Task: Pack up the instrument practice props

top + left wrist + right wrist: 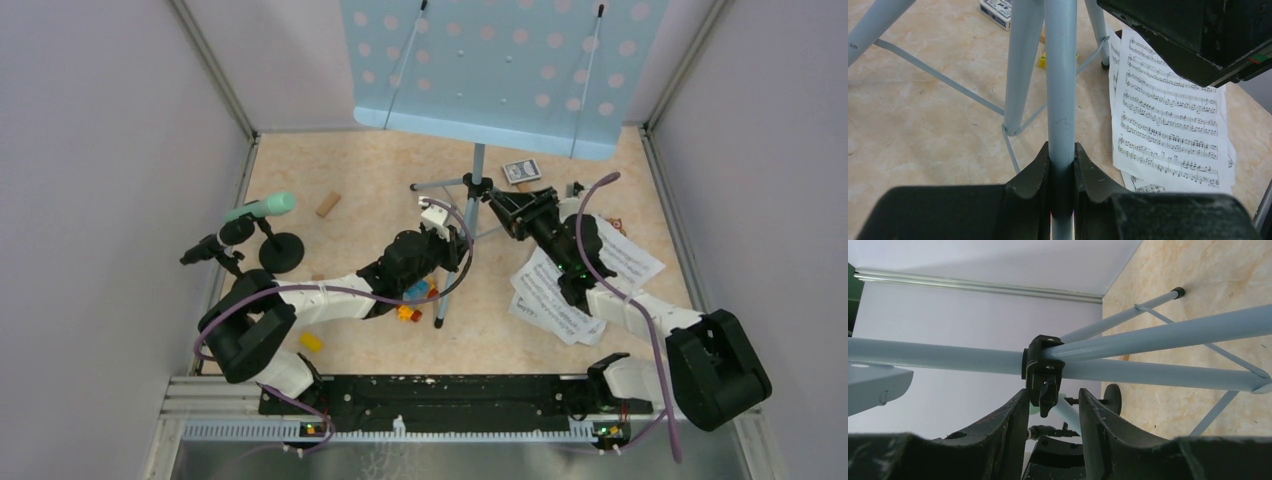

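The pale-blue perforated music desk point(490, 70) stands at the back on its pale-blue tripod point(478, 165). My left gripper point(443, 222) is shut on one pale-blue tripod tube point(1060, 100), which sits squeezed between its fingers point(1035, 167). My right gripper point(1053, 405) is open, its fingers point(1013, 425) on either side of the black clamp knob point(1044, 390) at the tripod hub, with gaps on both sides. White sheet-music pages point(560, 295) lie under the right arm and also show in the left wrist view point(1168, 115). The mint-green microphone point(262, 209) and the black microphone point(208, 247) sit in black round-based holders point(282, 252) at the left.
A small card box point(521, 171) lies behind the tripod. A tan wooden block point(327, 205) lies at the back left. Colourful toy bricks point(415, 295) lie under the left arm and a yellow brick point(311, 341) near its base. Walls close in both sides.
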You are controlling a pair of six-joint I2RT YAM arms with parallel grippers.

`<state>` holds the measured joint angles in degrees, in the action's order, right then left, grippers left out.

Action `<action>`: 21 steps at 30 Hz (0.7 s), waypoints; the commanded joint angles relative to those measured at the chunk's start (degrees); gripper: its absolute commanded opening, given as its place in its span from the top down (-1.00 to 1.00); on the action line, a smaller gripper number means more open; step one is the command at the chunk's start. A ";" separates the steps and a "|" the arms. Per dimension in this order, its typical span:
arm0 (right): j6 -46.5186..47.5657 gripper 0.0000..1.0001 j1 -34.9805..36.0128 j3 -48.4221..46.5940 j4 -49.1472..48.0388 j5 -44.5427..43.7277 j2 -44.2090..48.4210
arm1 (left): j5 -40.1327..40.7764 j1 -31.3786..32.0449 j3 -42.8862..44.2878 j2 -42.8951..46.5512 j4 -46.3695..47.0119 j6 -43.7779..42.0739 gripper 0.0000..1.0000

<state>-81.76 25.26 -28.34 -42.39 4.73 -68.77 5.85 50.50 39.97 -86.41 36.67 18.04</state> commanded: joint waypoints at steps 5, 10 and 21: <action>0.09 0.28 -0.55 -4.36 -5.23 3.77 -3.40 | -0.83 -0.22 -3.06 -2.45 -8.28 0.68 1.00; 3.54 1.00 -0.56 -5.38 -3.31 4.43 -3.52 | -0.92 -0.23 -3.26 -2.54 -8.06 0.70 1.00; 56.67 1.00 1.53 -11.31 4.91 14.70 0.19 | -2.07 -0.23 -2.30 -3.57 -7.79 0.72 1.00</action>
<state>-52.66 25.10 -35.53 -36.77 12.14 -70.48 5.54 50.24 39.53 -86.52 37.65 18.35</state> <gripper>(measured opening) 0.052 0.195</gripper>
